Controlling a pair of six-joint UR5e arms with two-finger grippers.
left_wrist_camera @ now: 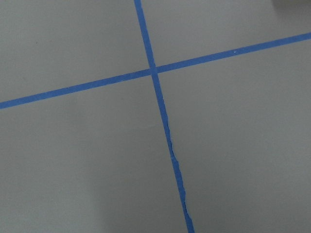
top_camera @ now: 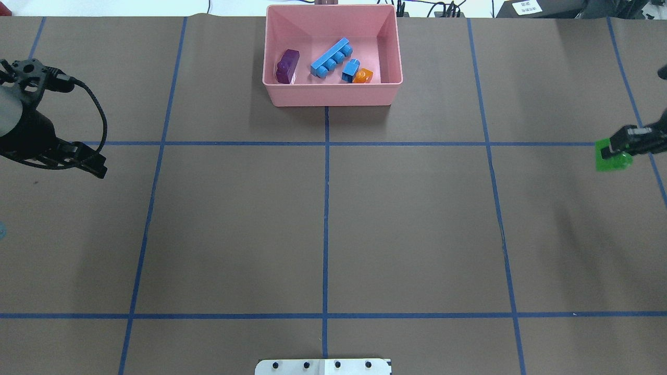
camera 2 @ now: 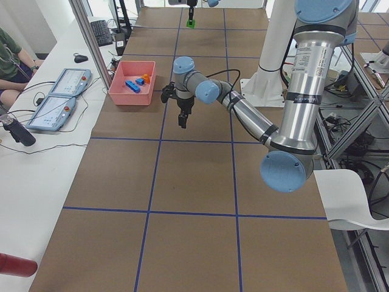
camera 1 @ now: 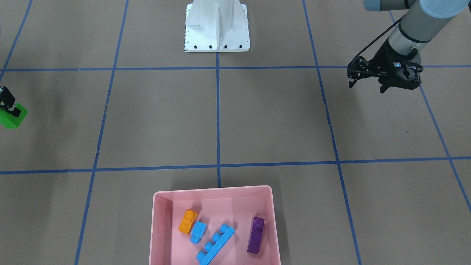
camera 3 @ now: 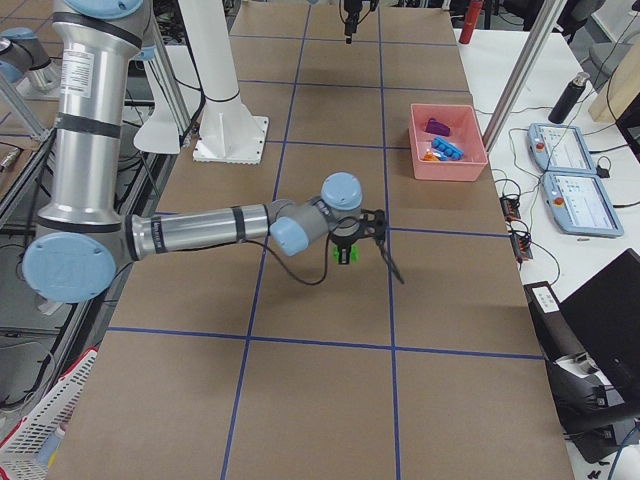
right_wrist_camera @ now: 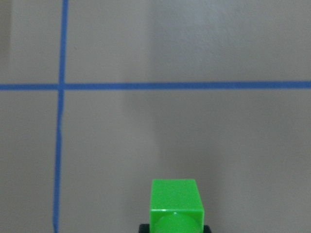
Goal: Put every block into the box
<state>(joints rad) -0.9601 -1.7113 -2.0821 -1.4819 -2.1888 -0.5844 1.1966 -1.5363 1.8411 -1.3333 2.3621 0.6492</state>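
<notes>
At the worktop's right edge, the green two-stud brick (top_camera: pixel 612 161) is clamped in the right gripper's (top_camera: pixel 607 153) jaws, its long axis pointing out ahead of them. Within the pink box (top_camera: pixel 333 99), the long blue brick (top_camera: pixel 331 57) is laid diagonally. The left gripper's (camera 1: pixel 367 87) jaws are held apart.

Bright, even light from above; the matte brown table (top_camera: pixel 417 234) reads flat and uniform. Shadows are soft: the pink box (top_camera: pixel 333 96) drops a faint one toward 6 o'clock in the overhead view. Both wrist views look grainy, the green brick (right_wrist_camera: pixel 175 204) at 6 o'clock included.
</notes>
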